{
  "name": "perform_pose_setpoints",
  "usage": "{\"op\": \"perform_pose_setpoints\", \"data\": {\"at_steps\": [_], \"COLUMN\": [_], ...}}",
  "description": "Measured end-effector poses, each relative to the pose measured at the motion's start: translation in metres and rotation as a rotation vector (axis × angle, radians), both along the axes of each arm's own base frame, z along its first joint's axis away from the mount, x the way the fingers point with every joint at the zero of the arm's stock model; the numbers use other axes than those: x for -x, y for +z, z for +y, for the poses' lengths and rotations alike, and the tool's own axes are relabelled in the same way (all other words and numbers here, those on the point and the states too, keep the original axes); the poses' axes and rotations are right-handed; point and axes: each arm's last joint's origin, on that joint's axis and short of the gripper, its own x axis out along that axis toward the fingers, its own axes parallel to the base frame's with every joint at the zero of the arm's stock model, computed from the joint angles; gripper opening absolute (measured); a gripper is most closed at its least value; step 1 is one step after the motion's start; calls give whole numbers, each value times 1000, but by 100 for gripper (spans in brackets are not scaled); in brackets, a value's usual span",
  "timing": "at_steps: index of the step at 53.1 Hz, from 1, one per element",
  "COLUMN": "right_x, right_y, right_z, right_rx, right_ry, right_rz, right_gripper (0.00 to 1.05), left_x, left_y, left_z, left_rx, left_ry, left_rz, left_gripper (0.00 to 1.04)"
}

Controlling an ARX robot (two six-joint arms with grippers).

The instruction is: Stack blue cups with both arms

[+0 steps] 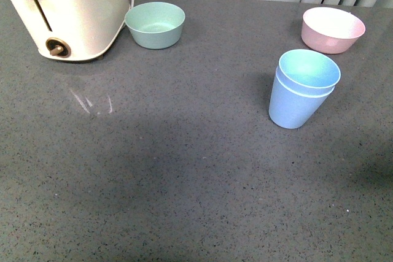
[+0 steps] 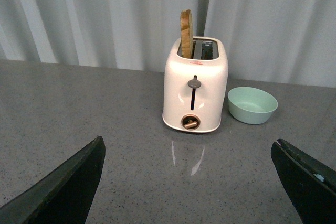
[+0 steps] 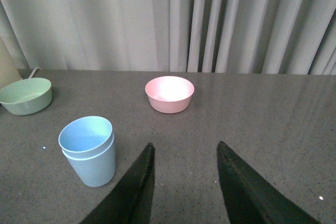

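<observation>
The two blue cups (image 1: 301,89) stand upright on the grey table, one nested inside the other, at the right of the front view. The same stack shows in the right wrist view (image 3: 89,150). My right gripper (image 3: 185,146) is open and empty, apart from the stack, which stands beside one of its fingers (image 3: 137,187). My left gripper (image 2: 189,145) is open wide and empty, facing the toaster, with no cup in its view. Neither arm shows in the front view.
A cream toaster (image 1: 61,10) with a slice of bread (image 2: 186,32) stands at the far left. A mint-green bowl (image 1: 155,24) sits beside it. A pink bowl (image 1: 332,29) sits behind the cups. Curtains hang behind the table's far edge.
</observation>
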Motion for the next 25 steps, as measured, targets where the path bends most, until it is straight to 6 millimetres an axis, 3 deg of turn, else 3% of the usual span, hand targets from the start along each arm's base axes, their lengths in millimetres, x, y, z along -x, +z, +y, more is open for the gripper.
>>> {"op": "perform_pose_setpoints", "data": {"at_steps": [11, 17, 25], "right_x": [0, 0, 0], "right_y": [0, 0, 0], "right_z": [0, 0, 0], "right_rx": [0, 0, -2], "right_ry": [0, 0, 0], "right_rz": [0, 0, 0], "right_gripper": [72, 96, 96], "left_x": [0, 0, 0], "left_y": [0, 0, 0], "left_z": [0, 0, 0], "left_rx": [0, 0, 0], "left_ry": [0, 0, 0], "left_rz": [0, 0, 0], "left_gripper": [96, 96, 96]}}
